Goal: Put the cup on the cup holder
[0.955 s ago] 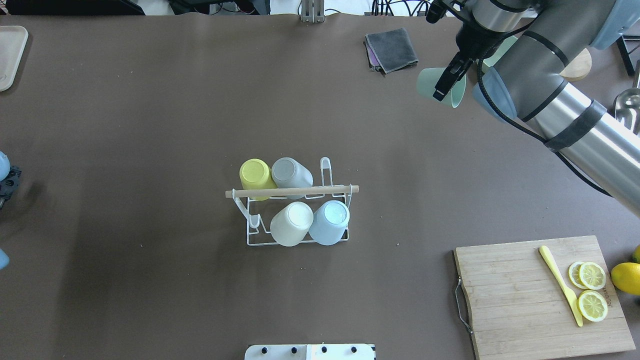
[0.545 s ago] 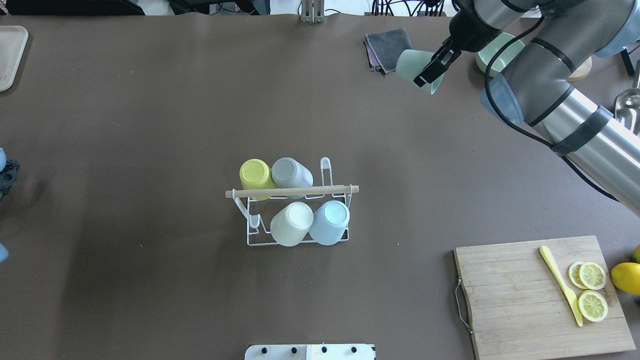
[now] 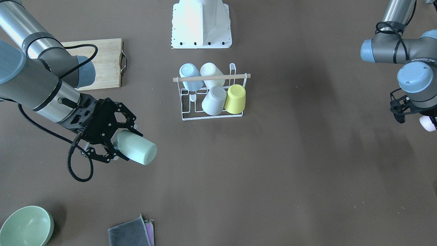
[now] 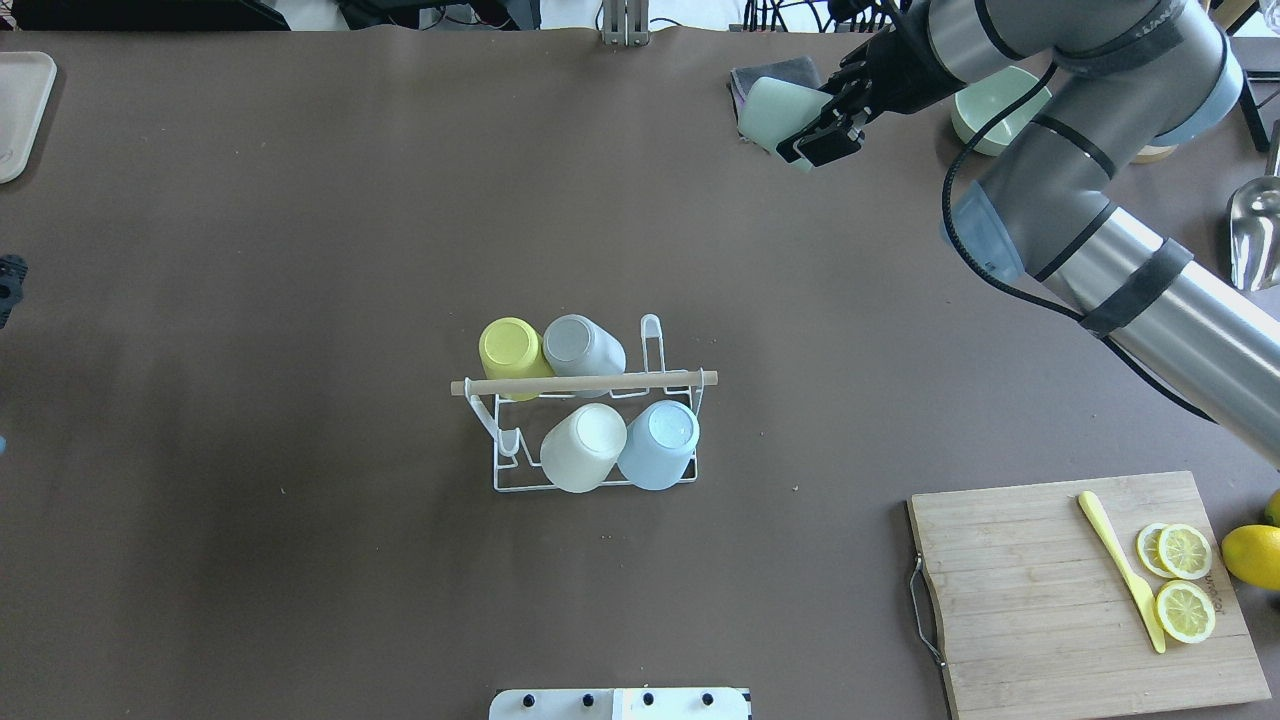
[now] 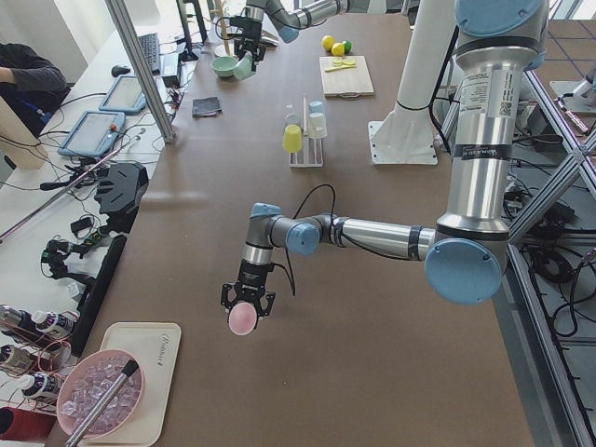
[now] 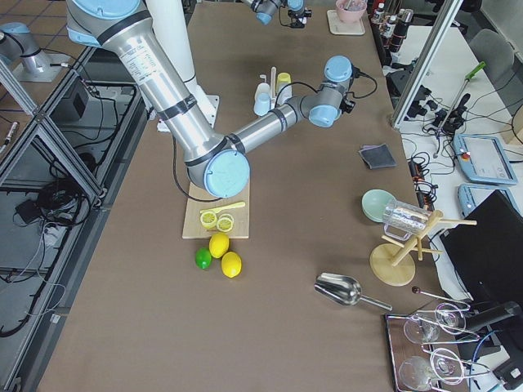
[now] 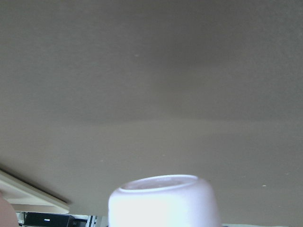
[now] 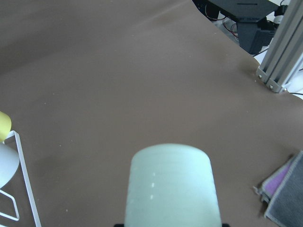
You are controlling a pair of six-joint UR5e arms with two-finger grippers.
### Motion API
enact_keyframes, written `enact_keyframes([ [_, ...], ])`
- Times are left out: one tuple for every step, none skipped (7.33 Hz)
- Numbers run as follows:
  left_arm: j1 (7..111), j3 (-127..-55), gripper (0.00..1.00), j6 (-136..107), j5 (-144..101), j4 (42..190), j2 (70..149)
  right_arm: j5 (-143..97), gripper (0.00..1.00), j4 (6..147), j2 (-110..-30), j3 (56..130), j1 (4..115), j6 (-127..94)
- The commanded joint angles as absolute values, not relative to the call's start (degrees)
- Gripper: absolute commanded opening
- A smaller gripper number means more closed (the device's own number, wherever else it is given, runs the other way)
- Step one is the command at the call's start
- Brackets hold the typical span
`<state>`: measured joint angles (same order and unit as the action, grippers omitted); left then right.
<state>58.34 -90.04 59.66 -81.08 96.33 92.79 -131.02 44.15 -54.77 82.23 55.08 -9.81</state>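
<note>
Tabletop [image 3: 273, 171] — green cup [image 3: 138, 153] in right end effector [image 3: 124, 145]

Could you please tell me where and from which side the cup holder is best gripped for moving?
Take the cup holder by its wooden rod handle, near the middle, coming straight down from above. The rod lies level across the top, above the four upturned cups, and a central hold would probably keep the rack balanced.

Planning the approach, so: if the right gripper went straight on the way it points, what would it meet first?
Likely only bare table; the right gripper with its green cup aims past the cup holder, though depth is unclear.
</note>
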Motion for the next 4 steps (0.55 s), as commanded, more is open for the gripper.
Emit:
enact_keyframes([
  [63.1, -96.6, 0.70, 63.3, -86.6, 96.3, 94.7, -129.0, 0.12, 25.0, -54.9, 74.9, 51.6, -19.4],
  [63.2, -99.6, 0.70, 63.1, -87.3, 96.3, 96.3, -128.6, 0.12, 15.1, -54.6, 70.6, 50.9, -22.9],
  [63.2, -101.2, 0.70, 62.8, -87.3, 96.3, 98.1, -125.2, 0.10, 7.5, -54.9, 68.9, 49.4, -23.3],
  [64.0, -103.0, 0.70, 62.9, -88.9, 96.3, 98.3, -123.8, 0.09, 0.2, -55.2, 67.3, 48.5, -24.3],
])
